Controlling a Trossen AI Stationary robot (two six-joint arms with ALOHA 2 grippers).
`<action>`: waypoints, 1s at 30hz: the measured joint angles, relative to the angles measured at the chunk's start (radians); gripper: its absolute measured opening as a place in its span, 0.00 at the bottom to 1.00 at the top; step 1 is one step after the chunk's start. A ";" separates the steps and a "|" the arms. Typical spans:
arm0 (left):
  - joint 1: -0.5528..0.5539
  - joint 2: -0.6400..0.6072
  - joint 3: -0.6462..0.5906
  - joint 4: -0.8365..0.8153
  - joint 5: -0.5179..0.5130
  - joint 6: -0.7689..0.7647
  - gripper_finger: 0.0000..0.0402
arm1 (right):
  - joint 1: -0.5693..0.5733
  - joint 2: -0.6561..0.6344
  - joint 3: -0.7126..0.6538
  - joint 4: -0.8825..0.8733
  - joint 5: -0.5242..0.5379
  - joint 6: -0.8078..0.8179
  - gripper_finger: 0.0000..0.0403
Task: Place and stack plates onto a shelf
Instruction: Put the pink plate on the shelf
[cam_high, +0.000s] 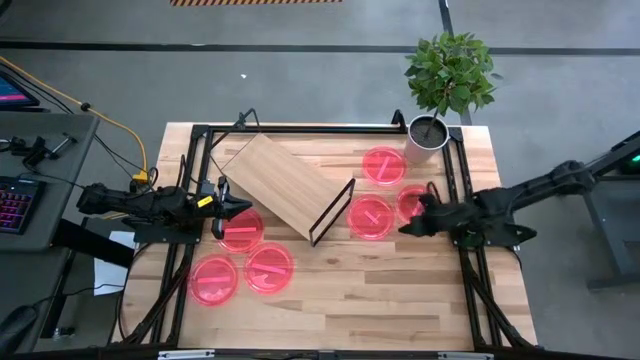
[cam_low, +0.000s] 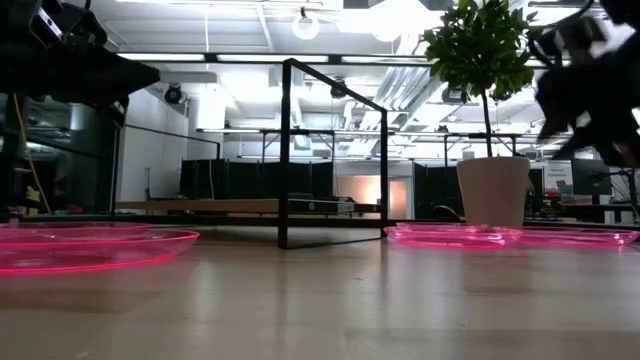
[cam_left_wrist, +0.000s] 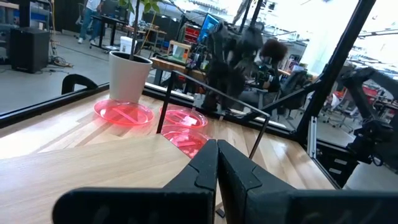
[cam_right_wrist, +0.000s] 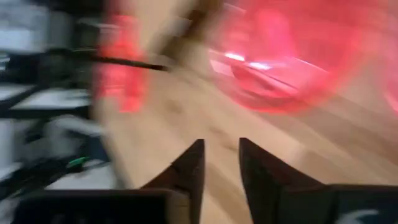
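Six pink-red plates lie flat on the table. Three sit left of the shelf: one near my left gripper, two more nearer the front. Three sit right of it. The shelf is a light wood board on a black frame, standing askew at the table's middle. My left gripper is shut and hovers beside the shelf's left end, its fingers together. My right gripper is open and hovers by the right-hand plates; a blurred plate lies ahead of it.
A potted plant stands at the table's far right corner, next to the farthest plate. Black frame rails run along the table's sides. Bare wood lies along the near edge. In the low view both arms hang above the tabletop.
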 joint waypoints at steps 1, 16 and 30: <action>0.000 0.000 0.000 0.000 0.000 0.000 0.00 | 0.010 0.044 -0.004 -0.003 0.023 0.085 0.28; 0.000 0.000 0.000 0.000 0.000 0.000 0.00 | -0.060 0.585 -0.014 0.294 0.124 0.616 0.39; 0.000 0.000 0.000 0.000 0.000 0.000 0.00 | -0.131 0.644 -0.010 0.240 0.138 0.561 0.05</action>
